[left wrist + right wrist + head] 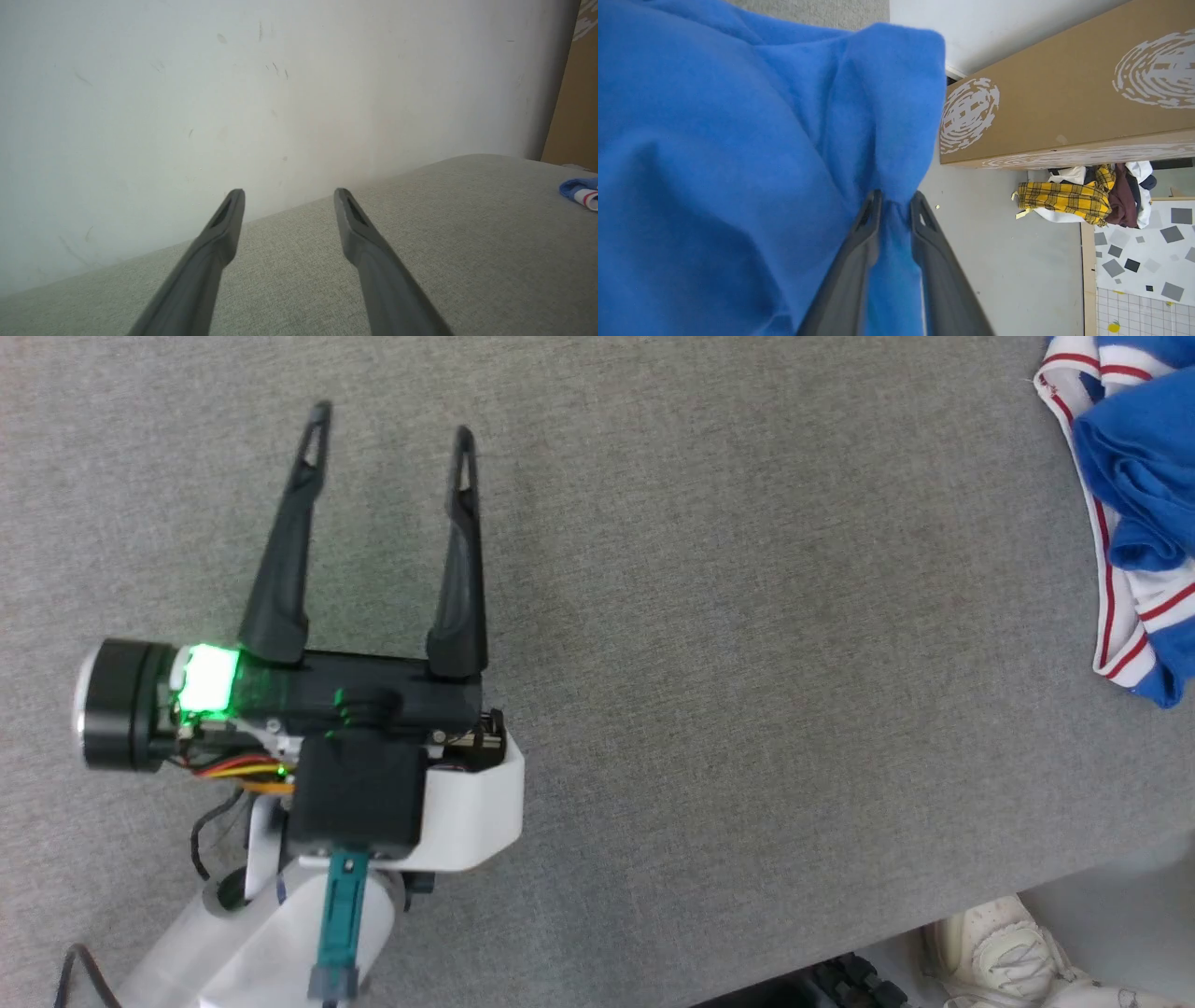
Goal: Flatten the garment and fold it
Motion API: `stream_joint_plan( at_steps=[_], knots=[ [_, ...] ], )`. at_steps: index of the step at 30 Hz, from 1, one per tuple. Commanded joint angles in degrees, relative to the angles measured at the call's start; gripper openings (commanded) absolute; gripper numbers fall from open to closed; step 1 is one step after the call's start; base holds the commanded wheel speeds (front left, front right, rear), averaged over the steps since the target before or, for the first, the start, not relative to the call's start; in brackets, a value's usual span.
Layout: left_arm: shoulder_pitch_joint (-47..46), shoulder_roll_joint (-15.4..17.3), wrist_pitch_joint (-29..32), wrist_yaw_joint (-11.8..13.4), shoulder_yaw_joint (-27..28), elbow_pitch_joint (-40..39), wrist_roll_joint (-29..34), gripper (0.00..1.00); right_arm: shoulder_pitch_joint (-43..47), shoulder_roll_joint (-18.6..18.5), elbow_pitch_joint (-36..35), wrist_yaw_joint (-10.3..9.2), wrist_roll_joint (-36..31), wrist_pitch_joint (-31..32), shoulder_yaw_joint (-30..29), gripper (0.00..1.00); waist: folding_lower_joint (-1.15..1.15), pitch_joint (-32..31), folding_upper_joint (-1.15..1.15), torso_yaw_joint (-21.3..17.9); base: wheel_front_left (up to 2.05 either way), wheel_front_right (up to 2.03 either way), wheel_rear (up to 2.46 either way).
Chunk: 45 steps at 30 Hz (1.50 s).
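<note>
**Blue shirt bunched at the right edge, pinched by the right gripper**

In the head view the left gripper (392, 422) sits at the left over the grey fabric surface (747, 663). Its two dark fingers are spread wide with nothing between them, and a green light (207, 677) glows on its body. Its wrist view shows the same spread fingers (236, 205) above the grey surface, with a scuffed white wall (233, 93) behind.

To the right, well apart from that gripper, the garment (1134, 476) lies crumpled at the surface's upper right corner, partly cut off by the edge of the view. It is royal-blue cloth heaped in soft folds over white bands trimmed with thin red stripes. The left wrist view catches it as a small blue, white and red lump (577, 191) at the far right.

In the right wrist view the blue cloth (738, 163) hangs in broad folds. The right gripper (895, 195) has its fingers nearly together, with a gathered fold of the garment pinched between them.

Further right in that view a long brown cardboard box (1064, 93) carries white whorled prints like fingerprints. Beside it on the floor lies a pile of clothes (1064, 200) with yellow plaid on top. In the head view, a pale shoe (999, 952) shows below the surface's edge.
</note>
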Motion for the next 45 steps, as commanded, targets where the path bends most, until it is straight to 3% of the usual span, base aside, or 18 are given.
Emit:
stream_joint_plan(
  at_steps=[1, 2, 3, 9, 11, 16, 21, 28, 37, 42, 45],
  knots=[
    [-0.9, 0.3, -0.9, 0.3, 0.0, -0.5, 0.5, 1.0, -1.4, 0.2, 0.7, -0.13, 0.3, -0.5, 0.4, 0.94, -0.01, -0.1, 0.0, 0.1, 0.0, 0.0, 0.0],
    [-1.3, 0.5, -2.3, -0.3, -0.5, -1.1, 0.4, 1.0, -1.7, 0.3, 1.4, -0.13, 0.4, -0.9, 0.7, 1.0, -0.01, -0.2, 0.0, 0.2, 0.0, 0.0, 0.0],
    [-1.5, 0.7, -3.6, -0.6, -0.6, -1.4, 0.3, 1.0, -2.1, 0.4, 2.0, -0.13, 0.4, -1.3, 1.0, 1.0, -0.01, -0.3, 0.0, 0.2, 0.0, 0.0, 0.0],
    [1.6, -2.0, -4.9, 3.9, 3.2, -0.4, -4.5, 1.0, -3.5, 1.1, 4.2, -0.13, 1.4, -3.9, 1.8, 1.0, -0.01, -2.8, 0.0, 0.6, 0.0, 0.0, 0.0],
    [2.7, -2.6, -5.4, 4.2, 3.6, -0.5, -6.5, 1.0, -3.2, 1.2, 4.4, -0.13, 2.0, -4.8, 1.8, 1.0, -0.01, -4.3, 0.0, 0.9, 0.0, 0.0, 0.0],
    [5.5, -2.6, -6.6, 2.3, 3.3, 1.3, -11.0, 1.0, 0.3, 1.9, 2.4, -0.13, 4.2, -8.6, 0.4, 1.0, -0.01, -9.0, 0.0, 2.6, 0.0, 0.0, 0.0],
    [8.1, -1.6, -7.7, 1.4, 3.4, 5.0, -12.9, 1.0, 8.0, 4.7, -4.0, -0.13, 7.3, -12.1, -2.6, 1.0, -0.01, -13.9, 0.0, 4.9, 0.0, 0.0, 0.0],
    [12.1, -2.6, -10.2, 1.6, 4.1, 7.9, -16.2, 1.0, 19.8, 13.7, -16.8, -0.13, 8.5, -16.1, -11.6, 1.0, -0.01, -20.2, 0.0, 8.3, 0.0, 0.0, 0.0],
    [13.6, -3.6, -11.4, 0.9, 5.5, 10.9, -19.5, 1.0, 28.2, 27.5, -34.5, -0.13, -0.1, -18.3, -20.1, 1.0, -0.01, -24.8, 0.0, 12.2, 0.0, 0.0, 0.0],
    [14.5, -4.7, -12.0, -0.5, 6.6, 11.9, -22.2, 1.0, 31.1, 32.1, -38.5, -0.13, -3.7, -19.6, -22.5, 1.0, -0.01, -26.0, 0.0, 13.5, 0.0, 0.0, 0.0],
    [15.3, -5.3, -12.3, -2.6, 7.3, 13.2, -23.7, 1.0, 33.3, 34.5, -38.6, -0.13, -5.5, -20.6, -24.1, 1.0, -0.01, -26.8, 0.0, 14.5, 0.0, 0.0, 0.0]
  ],
)
